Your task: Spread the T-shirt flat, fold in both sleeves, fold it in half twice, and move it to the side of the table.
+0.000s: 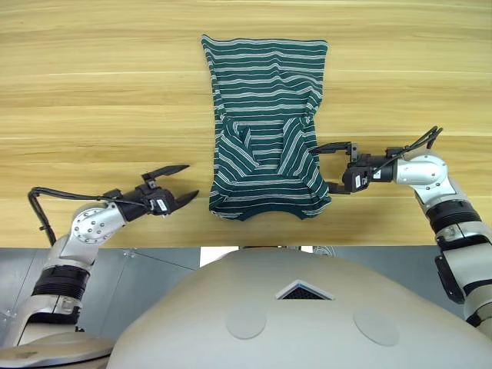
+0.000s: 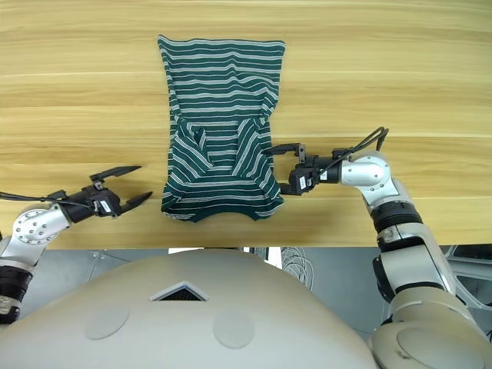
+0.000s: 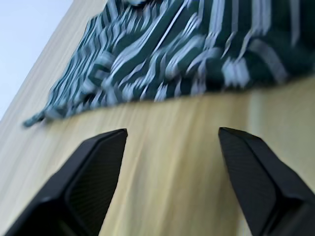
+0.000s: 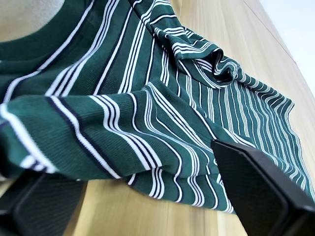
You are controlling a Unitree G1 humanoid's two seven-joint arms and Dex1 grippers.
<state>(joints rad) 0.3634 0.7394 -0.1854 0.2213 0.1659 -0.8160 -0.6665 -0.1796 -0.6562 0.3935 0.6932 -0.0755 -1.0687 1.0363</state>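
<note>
A dark green T-shirt (image 1: 265, 115) with white stripes lies on the wooden table (image 1: 92, 92), both sleeves folded in over its body and its collar end toward the near edge. My left gripper (image 1: 191, 181) is open just left of the shirt's near left corner, apart from the cloth (image 3: 187, 54). My right gripper (image 1: 320, 165) is open at the shirt's right edge, close to the collar end. In the right wrist view the striped fabric (image 4: 123, 98) lies between the two black fingers (image 4: 256, 187), which are spread wide.
Bare wood lies to the left and right of the shirt and beyond it. The table's near edge (image 1: 115, 246) runs just below both grippers, with grey floor under it.
</note>
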